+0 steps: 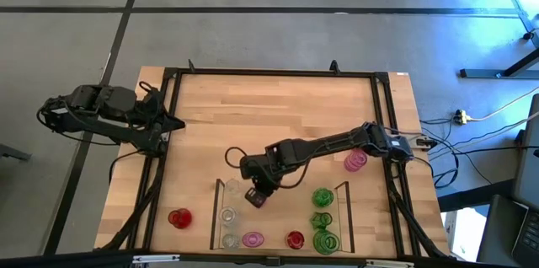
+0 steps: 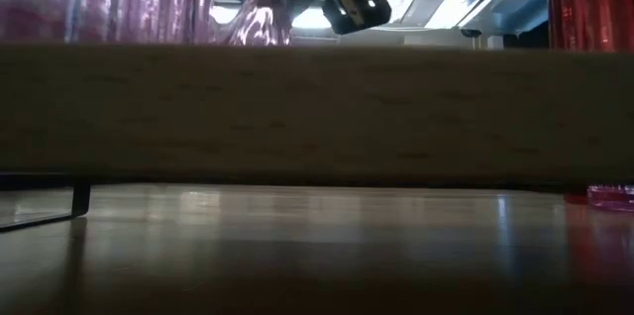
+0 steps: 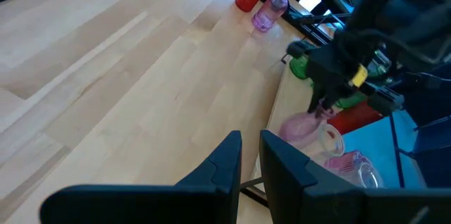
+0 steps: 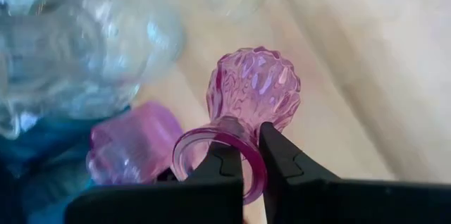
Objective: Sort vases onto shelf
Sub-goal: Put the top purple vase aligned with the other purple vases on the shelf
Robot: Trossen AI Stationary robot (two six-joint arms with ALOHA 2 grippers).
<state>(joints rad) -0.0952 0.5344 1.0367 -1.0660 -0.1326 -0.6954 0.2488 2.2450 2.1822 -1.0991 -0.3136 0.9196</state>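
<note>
Nearest the right wrist camera, the right gripper [image 4: 251, 155] is pinching the flared rim of a small pink ribbed glass vase [image 4: 250, 97], its two dark fingers clamped tight on that rim. From above, this gripper [image 1: 255, 190] is hanging over the low dark-edged shelf with a light wood floor [image 1: 217, 209], holding the vase [image 1: 256, 198] above the shelf's second column.

Much is lying hidden or blurred. In the low view a wooden board is crossing the middle of the picture, and pink and red vase bodies and the dark gripper are showing above it, cut off at the top. Behind the held vase, a clear glass vase [image 4: 84, 48] and a second pink vase [image 4: 130, 143] are appearing only as soft shapes.

On the shelf, clear, pink, red and green vases [image 1: 322, 217] are standing in columns. A squat red vase [image 1: 178, 217] is sitting outside its left edge, and a round pink vase [image 1: 355, 162] near the right arm.

The left gripper [image 3: 251, 155] is waiting at the table's left edge, fingers nearly together, holding nothing. The light wood tabletop [image 1: 278, 108] is sitting inside a black frame, on grey floor.
</note>
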